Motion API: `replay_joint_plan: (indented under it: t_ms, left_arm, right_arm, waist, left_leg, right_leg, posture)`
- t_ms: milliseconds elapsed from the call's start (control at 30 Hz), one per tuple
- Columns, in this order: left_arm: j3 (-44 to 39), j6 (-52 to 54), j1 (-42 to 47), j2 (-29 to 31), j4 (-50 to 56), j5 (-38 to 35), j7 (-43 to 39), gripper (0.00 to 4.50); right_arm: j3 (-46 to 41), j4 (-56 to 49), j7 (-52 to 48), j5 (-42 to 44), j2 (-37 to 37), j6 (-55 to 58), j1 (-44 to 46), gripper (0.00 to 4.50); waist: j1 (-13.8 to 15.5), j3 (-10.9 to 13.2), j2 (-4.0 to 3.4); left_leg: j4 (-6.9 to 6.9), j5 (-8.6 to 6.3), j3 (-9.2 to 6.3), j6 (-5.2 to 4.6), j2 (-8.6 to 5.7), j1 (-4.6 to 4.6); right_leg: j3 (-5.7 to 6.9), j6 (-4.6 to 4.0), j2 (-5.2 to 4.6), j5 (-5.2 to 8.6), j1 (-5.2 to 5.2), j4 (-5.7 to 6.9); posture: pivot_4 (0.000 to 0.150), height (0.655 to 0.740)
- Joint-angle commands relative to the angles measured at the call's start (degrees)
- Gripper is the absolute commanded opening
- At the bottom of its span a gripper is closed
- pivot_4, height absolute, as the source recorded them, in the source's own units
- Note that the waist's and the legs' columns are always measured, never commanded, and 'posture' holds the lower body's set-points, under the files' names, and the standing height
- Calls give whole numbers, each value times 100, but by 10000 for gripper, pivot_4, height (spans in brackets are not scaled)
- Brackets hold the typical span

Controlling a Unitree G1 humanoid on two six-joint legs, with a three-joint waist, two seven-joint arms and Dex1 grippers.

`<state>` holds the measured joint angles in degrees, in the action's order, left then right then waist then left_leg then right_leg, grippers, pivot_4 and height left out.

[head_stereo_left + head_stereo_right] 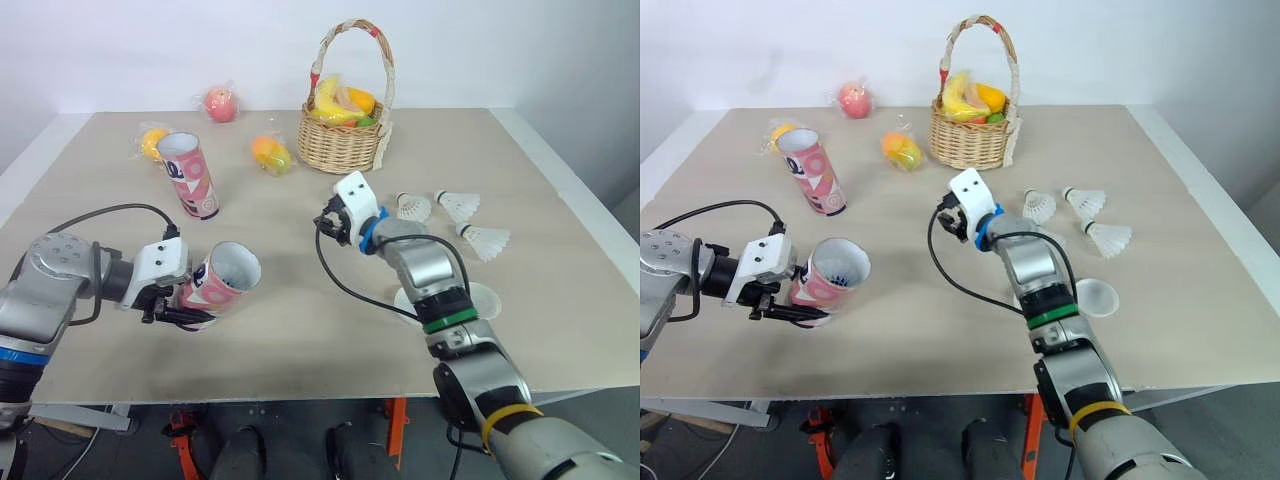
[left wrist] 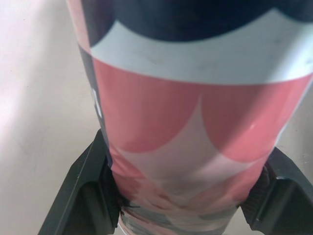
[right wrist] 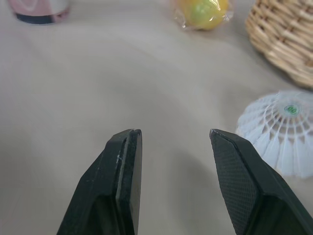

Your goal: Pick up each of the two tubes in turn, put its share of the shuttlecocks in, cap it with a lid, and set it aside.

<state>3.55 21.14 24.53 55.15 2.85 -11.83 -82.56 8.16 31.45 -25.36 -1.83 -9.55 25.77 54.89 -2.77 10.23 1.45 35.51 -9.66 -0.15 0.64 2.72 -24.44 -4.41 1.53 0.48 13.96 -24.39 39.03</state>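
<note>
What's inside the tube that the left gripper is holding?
The tube, clamped in the left gripper, is uncapped. Its open mouth shows the inner wall and a dark, blue-speckled depth; whether anything lies down there cannot be told.
</note>
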Motion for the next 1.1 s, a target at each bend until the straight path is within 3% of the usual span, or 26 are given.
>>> replay_joint_plan:
  t_ms: [33,533,1100]
  left_arm:
    - [260,13,-93,-33,31,-77,-134,26835]
    - [149,87,-177,30,131,-112,-112,26835]
    - [160,132,-200,-39,164,-124,-77,26835]
  right_arm:
    - [-116,752,496,-172,71,-557,558,24664]
    - [-568,3321,1361,-151,324,-1698,1720,24664]
    - [-1494,4127,1713,306,109,-1689,2087,24664]
  waist:
    - [2,0,0]
    - [-10,0,0]
    - [-12,0,0]
  left_leg:
    - [0,0,0,0,0,0]
    - [-8,0,-2,0,1,0]
    - [-11,-1,-2,1,0,0]
  right_leg:
    - [0,0,-1,0,0,0]
    - [1,-4,1,5,-1,-1]
    - [0,-5,0,5,-1,-2]
  posture:
    - [1500,7400]
    - [1500,7400]
    - [1500,7400]
